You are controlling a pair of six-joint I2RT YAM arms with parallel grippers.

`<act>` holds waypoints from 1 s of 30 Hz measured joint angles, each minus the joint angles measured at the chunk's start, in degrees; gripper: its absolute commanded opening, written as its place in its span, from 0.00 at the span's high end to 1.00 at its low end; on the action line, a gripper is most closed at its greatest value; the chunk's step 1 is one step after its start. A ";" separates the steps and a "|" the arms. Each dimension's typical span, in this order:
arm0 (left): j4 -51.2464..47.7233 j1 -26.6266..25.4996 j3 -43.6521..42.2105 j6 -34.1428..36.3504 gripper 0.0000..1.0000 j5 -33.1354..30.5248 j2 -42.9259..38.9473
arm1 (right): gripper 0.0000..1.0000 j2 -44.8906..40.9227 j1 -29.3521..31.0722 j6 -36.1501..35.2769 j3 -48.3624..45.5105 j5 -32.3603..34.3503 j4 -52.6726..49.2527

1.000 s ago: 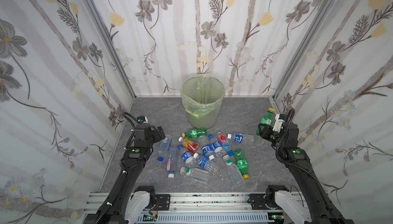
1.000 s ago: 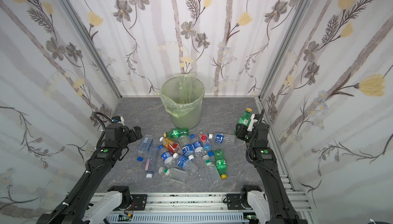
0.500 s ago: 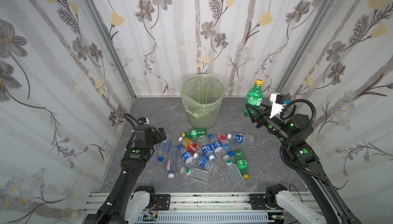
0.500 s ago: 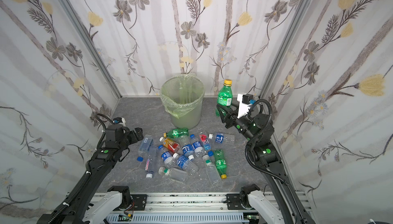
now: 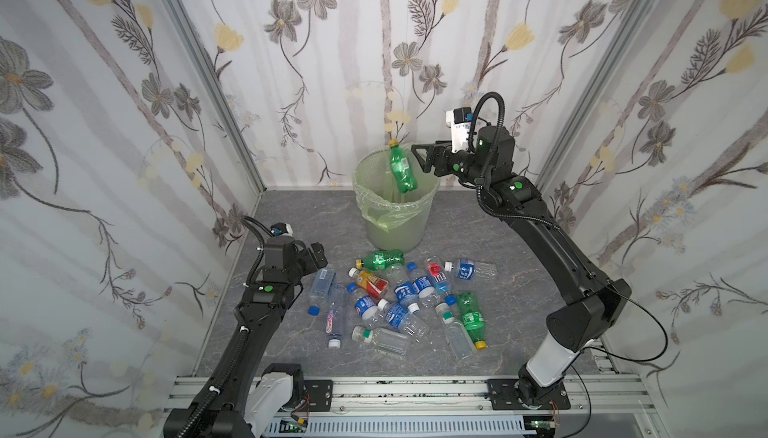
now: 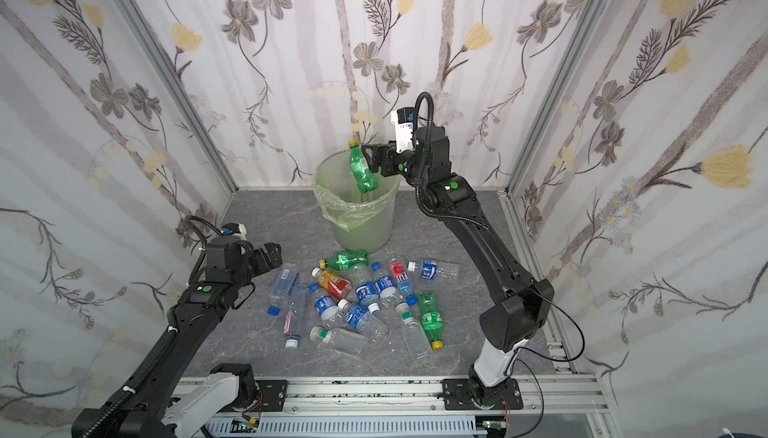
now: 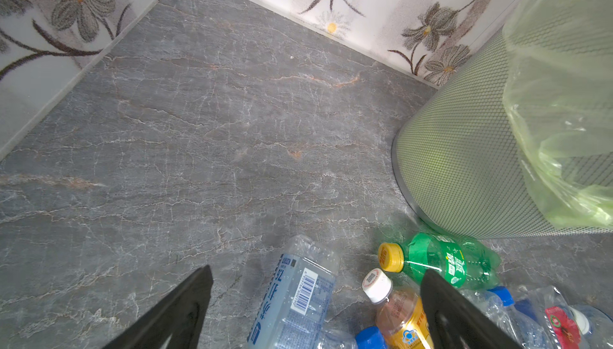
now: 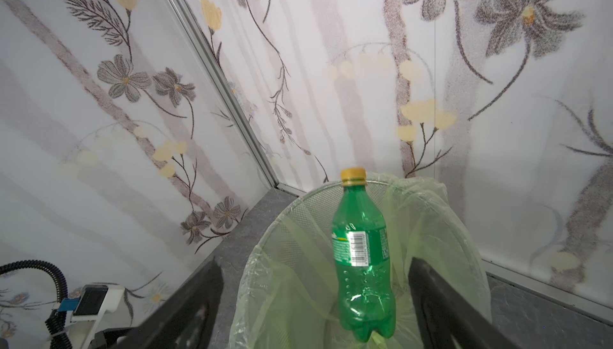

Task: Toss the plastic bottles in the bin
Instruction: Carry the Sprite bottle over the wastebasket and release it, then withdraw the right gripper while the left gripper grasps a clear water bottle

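Note:
A green plastic bottle [image 5: 401,169] [image 6: 363,171] [image 8: 361,254] with a yellow cap hangs free in the air, upright, over the mouth of the bin [image 5: 395,232] [image 6: 365,228] [image 8: 282,228]. My right gripper [image 5: 419,157] [image 6: 370,157] [image 8: 315,264] stands open just right of it at rim height, its fingers apart from the bottle. Several plastic bottles [image 5: 399,303] [image 6: 365,303] lie in a pile on the floor before the bin. My left gripper [image 5: 318,255] [image 6: 272,255] [image 7: 317,272] is open and empty, low at the pile's left edge, over a clear blue-labelled bottle [image 7: 295,297].
The grey marbled floor [image 5: 291,215] is boxed in by flowered walls [image 5: 124,124] on three sides. The bin's mesh wall [image 7: 464,151] rises close by the left gripper. A green bottle [image 7: 441,261] and an orange one [image 7: 398,317] lie by its fingers.
My right arm swung up from the right side to the bin with the green bottle, then its jaws opened and let the bottle go. The left arm has moved only slightly.

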 measured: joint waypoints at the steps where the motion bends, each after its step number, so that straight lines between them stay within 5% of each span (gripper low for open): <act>1: 0.00 0.00 0.02 0.00 0.00 0.02 0.48 | 0.10 -1.22 0.00 0.00 -1.57 -0.02 -0.26; 8: -0.04 -0.02 0.13 0.00 0.00 0.79 4.61 | 0.09 -9.35 -0.04 -0.09 -12.46 0.26 0.76; 18: -0.22 -3.28 0.70 -0.02 0.00 0.83 14.21 | 0.00 -29.70 -0.17 -0.33 -42.10 0.00 7.76; 30: -0.17 -5.77 -0.37 -2.16 0.14 -1.66 22.21 | 0.00 -45.18 -2.12 2.54 -66.20 1.20 13.27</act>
